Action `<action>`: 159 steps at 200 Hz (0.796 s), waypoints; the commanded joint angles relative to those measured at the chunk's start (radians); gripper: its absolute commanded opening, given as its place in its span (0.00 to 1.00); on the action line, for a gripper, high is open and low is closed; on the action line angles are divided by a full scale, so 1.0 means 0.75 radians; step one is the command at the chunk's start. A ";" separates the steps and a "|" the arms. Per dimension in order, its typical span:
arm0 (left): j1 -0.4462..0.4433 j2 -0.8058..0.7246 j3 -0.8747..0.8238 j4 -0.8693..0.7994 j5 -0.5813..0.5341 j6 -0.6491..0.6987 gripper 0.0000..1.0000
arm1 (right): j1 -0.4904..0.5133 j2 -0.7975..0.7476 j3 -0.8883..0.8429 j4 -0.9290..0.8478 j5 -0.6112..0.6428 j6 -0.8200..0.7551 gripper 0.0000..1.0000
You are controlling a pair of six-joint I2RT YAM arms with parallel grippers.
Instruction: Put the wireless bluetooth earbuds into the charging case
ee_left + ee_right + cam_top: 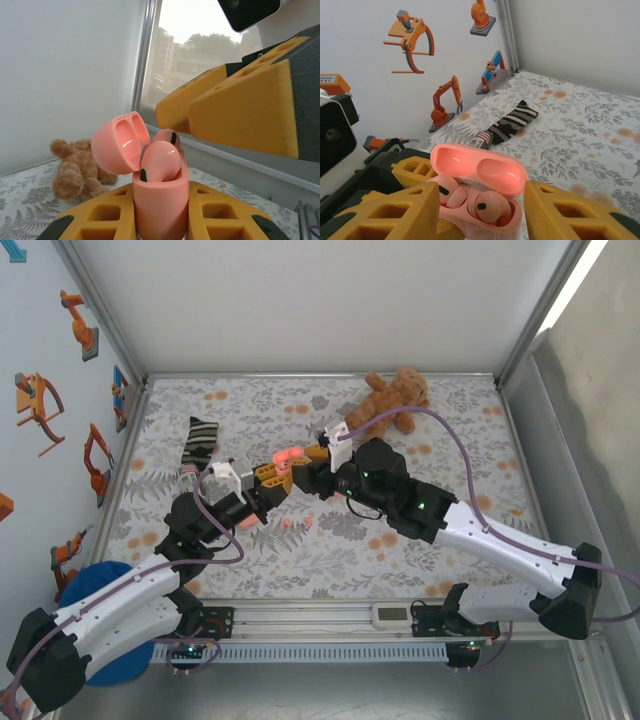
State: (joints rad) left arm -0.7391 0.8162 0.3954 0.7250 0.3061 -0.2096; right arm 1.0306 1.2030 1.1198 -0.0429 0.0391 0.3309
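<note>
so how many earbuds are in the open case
2, side by side in the open case: one earbud nearer the wall stickers, the other earbud beside it.

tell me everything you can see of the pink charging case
The charging case is small, rounded, glossy salmon-pink plastic. It stands upright above the floral cloth, its body pinched between the yellow fingers of the left gripper. The hinged lid is swung open, showing two hollows. Two pink earbuds sit in the body, poking above its rim.

One case (160, 205), two earbuds (487, 206) inside, one teddy (392, 400), one sock (197, 445).
</note>
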 commanded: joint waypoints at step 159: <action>-0.011 0.079 0.035 0.139 0.069 -0.029 0.00 | -0.239 -0.274 -0.031 -0.117 -0.203 0.015 1.00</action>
State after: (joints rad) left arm -0.7403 0.8635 0.3954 0.7609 0.3225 -0.2134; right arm 0.9176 1.0195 1.1324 -0.1261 0.0353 0.2768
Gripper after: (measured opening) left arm 0.220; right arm 0.997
